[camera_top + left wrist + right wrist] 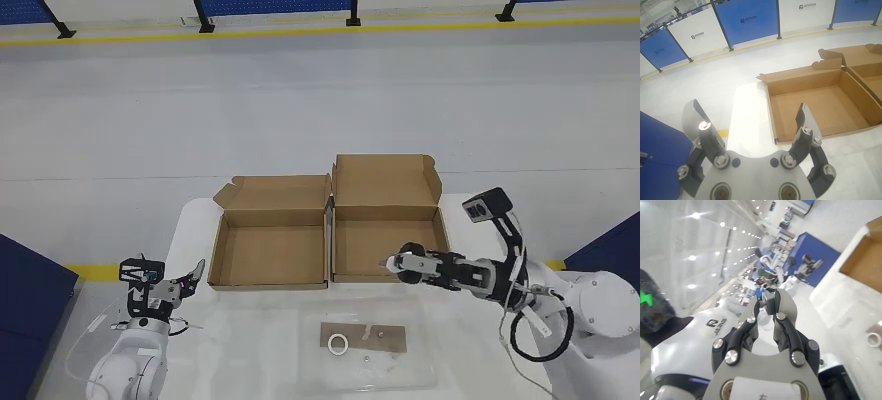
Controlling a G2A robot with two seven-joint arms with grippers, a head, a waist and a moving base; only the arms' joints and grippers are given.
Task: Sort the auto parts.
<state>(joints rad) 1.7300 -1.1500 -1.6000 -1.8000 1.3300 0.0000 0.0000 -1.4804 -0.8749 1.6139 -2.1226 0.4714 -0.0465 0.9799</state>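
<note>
White table (250, 310) carries two open cardboard boxes at 12 o'clock, left box (268, 255) and right box (380, 235), both floors bare, so the sorting looks barely begun. Toward 2 o'clock the right gripper (765, 302) pinches a small grey metal part (770, 307) above the right box's near wall. The left gripper (748, 106) gapes wide at 9 o'clock. A white ring (339, 345) on brown card (385, 335) waits at 6 o'clock. Partition panels (702, 34) bear a logo and wording, left unread
</note>
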